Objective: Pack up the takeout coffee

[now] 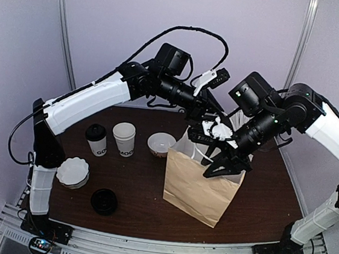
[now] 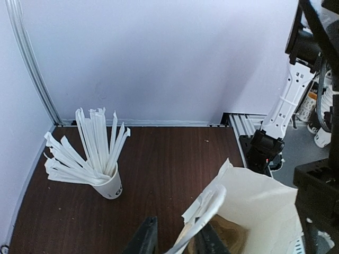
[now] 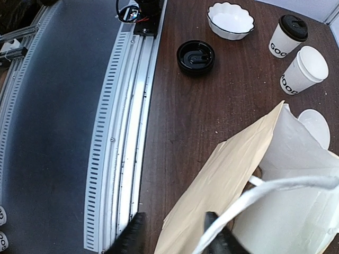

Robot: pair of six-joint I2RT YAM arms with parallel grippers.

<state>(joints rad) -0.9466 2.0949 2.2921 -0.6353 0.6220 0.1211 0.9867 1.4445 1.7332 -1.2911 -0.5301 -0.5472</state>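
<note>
The takeout coffee [image 1: 96, 139] [image 3: 287, 36], a white cup with a black lid, stands upright at the table's left, well away from both grippers. A brown paper bag [image 1: 193, 187] [image 2: 259, 206] [image 3: 228, 174] stands open at the middle. My left gripper [image 1: 208, 131] [image 2: 177, 241] straddles the bag's far rim and white handle [image 2: 204, 214], jaws apart, with a gap left beside the paper. My right gripper [image 1: 229, 163] [image 3: 175, 238] straddles the near wall of the bag, also open, one finger outside and one inside by the other handle [image 3: 275, 188].
A second white cup [image 1: 123, 138] [image 3: 303, 70] stands next to the coffee, then a white bowl [image 1: 161, 144]. A scalloped dish [image 1: 72, 172] [image 3: 230, 20] and a loose black lid [image 1: 104, 201] [image 3: 196, 56] lie near the left front. A cup of white sticks [image 2: 108, 182] stands behind the bag.
</note>
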